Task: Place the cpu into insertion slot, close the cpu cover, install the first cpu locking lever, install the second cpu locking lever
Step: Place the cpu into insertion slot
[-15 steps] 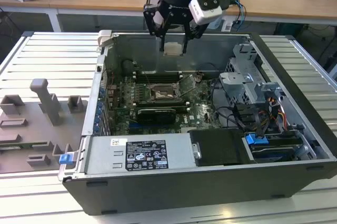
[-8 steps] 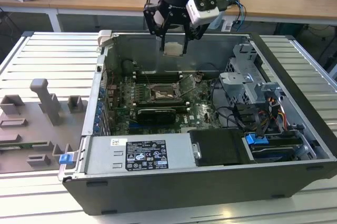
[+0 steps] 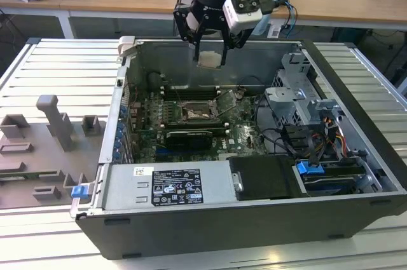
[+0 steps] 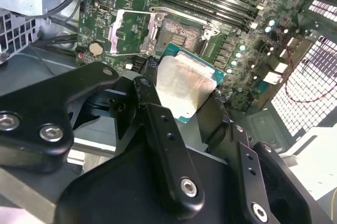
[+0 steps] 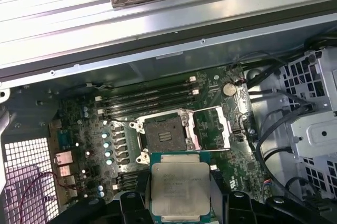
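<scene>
My gripper [image 3: 210, 60] hangs above the open computer case, shut on the cpu [image 3: 210, 59] by two opposite edges. In both wrist views the cpu [image 4: 184, 87] [image 5: 180, 187] shows its pale silver top and green rim between the black fingers [image 4: 152, 105] [image 5: 131, 203]. The insertion slot [image 3: 198, 112] [image 4: 181, 33] [image 5: 162, 133] lies below on the green board, its dark centre uncovered. The cpu cover [image 4: 131, 31] [image 5: 210, 126] stands swung open beside the slot. The cpu is well above the slot and short of it.
Long memory slots [image 5: 147, 100] run beside the socket. A drive cage [image 3: 299, 101] with cables [image 3: 280, 140] fills the case on the exterior view's right. A power supply [image 3: 168, 184] sits at the near side. Grey fixtures [image 3: 57, 124] lie on the slatted table [image 3: 63, 67].
</scene>
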`<state>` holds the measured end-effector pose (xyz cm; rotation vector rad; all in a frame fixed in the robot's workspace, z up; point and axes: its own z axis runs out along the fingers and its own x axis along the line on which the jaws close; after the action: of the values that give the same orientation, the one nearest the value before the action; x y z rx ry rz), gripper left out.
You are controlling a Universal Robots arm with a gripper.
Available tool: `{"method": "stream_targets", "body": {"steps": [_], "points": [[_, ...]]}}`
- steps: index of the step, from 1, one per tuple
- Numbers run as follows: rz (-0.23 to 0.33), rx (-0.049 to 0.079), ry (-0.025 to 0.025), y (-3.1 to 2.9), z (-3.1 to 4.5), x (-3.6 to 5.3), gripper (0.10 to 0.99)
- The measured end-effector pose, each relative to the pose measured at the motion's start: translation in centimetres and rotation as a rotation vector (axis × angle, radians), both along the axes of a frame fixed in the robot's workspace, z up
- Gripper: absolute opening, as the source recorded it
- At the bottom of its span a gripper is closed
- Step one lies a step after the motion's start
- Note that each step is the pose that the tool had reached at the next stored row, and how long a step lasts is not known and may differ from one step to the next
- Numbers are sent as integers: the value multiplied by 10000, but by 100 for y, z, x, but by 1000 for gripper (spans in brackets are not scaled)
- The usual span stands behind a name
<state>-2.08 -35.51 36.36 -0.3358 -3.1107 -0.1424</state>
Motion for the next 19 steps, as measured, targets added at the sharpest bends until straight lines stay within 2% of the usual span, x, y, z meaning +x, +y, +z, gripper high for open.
{"method": "stream_targets", "body": {"steps": [19], "points": [[-668, 0, 0, 0, -4, 0, 541]]}}
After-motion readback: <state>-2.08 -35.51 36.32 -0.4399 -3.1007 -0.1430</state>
